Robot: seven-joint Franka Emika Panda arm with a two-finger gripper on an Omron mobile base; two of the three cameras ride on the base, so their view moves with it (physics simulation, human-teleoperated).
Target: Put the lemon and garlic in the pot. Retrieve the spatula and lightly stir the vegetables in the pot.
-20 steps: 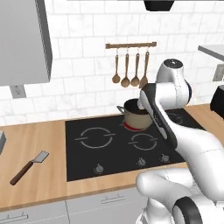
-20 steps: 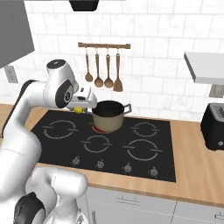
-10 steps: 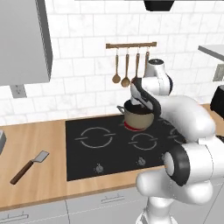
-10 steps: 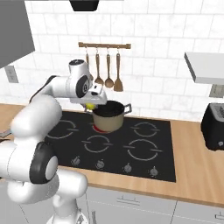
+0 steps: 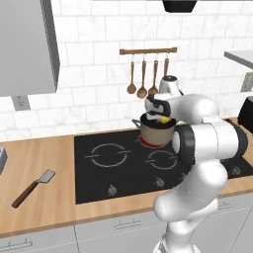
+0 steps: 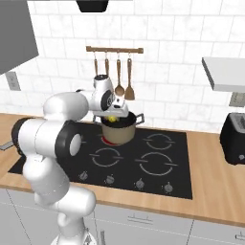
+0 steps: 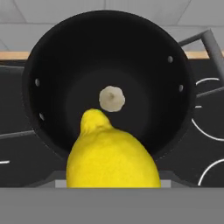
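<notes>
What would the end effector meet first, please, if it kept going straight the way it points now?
The end effector, shut on the lemon, points down into the pot. Going straight on, it would probably reach the dark pot floor, near the garlic lying there; depth is hard to judge.

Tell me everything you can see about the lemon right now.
The lemon is bright yellow, smooth, oval, with a nubby tip pointing toward the pot. It hangs over the pot's dark opening, above a pale garlic bulb lying on the bottom. From the base cameras it is a small yellow spot at the pincer, just over the pot's rim.
</notes>
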